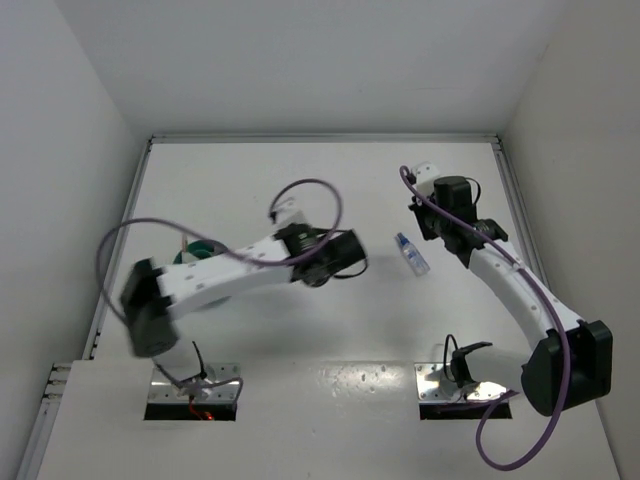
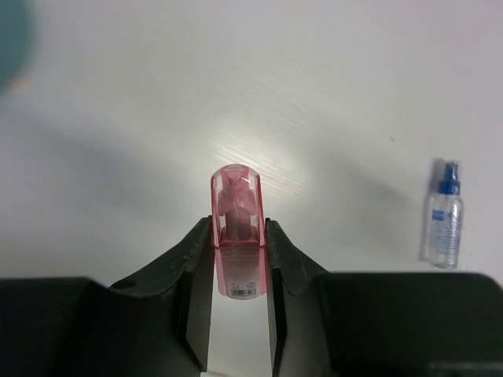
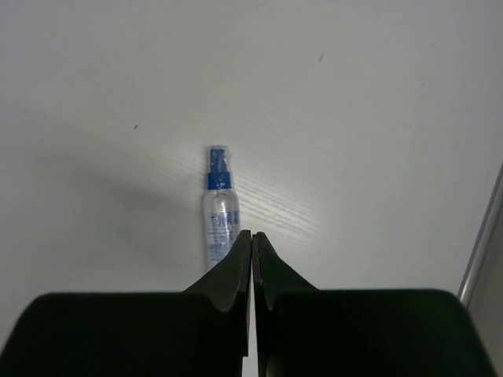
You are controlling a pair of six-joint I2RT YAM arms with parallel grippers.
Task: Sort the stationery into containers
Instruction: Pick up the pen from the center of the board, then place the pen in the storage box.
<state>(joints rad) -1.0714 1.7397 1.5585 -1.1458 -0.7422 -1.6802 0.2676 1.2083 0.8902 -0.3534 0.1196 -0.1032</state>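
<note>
Hiding most of teal cup [image 1: 199, 250]: left arm [image 1: 232, 278].

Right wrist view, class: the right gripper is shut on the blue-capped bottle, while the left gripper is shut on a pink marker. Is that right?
Not quite. The right gripper is shut on nothing: the right wrist view shows the blue-capped bottle lying on the table ahead of its fingertips. The left gripper is shut on the pink marker.
</note>
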